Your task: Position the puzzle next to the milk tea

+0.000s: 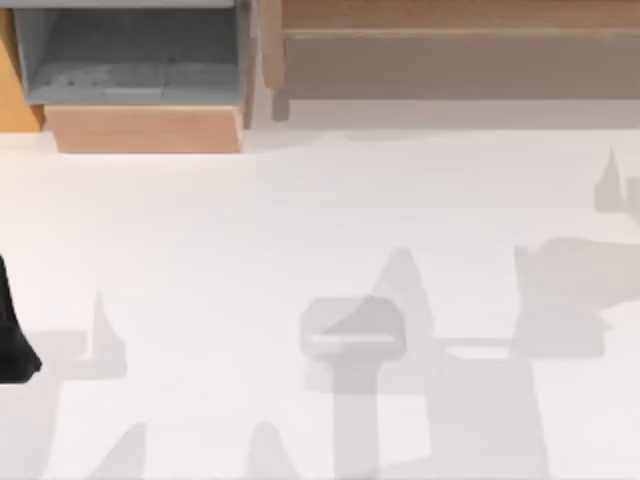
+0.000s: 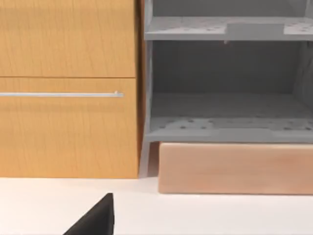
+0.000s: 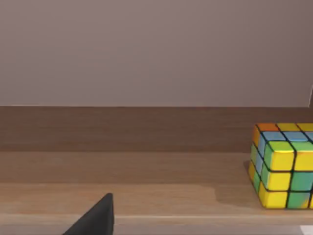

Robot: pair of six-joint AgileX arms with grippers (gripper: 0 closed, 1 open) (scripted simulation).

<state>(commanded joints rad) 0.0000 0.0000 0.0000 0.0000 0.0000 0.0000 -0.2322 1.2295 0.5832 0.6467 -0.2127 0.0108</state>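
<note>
The puzzle (image 3: 282,166), a mostly yellow cube with green, teal and orange tiles, rests on a brown wooden shelf (image 3: 127,171) in the right wrist view. A dark tip of my right gripper (image 3: 95,219) pokes in low, well off to the side of the cube and apart from it. In the left wrist view, a dark tip of my left gripper (image 2: 95,219) hangs over the white table, facing a cabinet. At the left edge of the top view, a black part of my left arm (image 1: 12,330) shows. The milk tea is out of view.
An orange wooden cabinet (image 2: 68,88) with a metal bar handle (image 2: 61,94) stands beside a grey open shelf unit (image 2: 227,98) on a light wooden base (image 2: 234,169). The top view shows that unit (image 1: 135,60) back left, a long wooden shelf (image 1: 450,50) back right, and the white table (image 1: 300,220).
</note>
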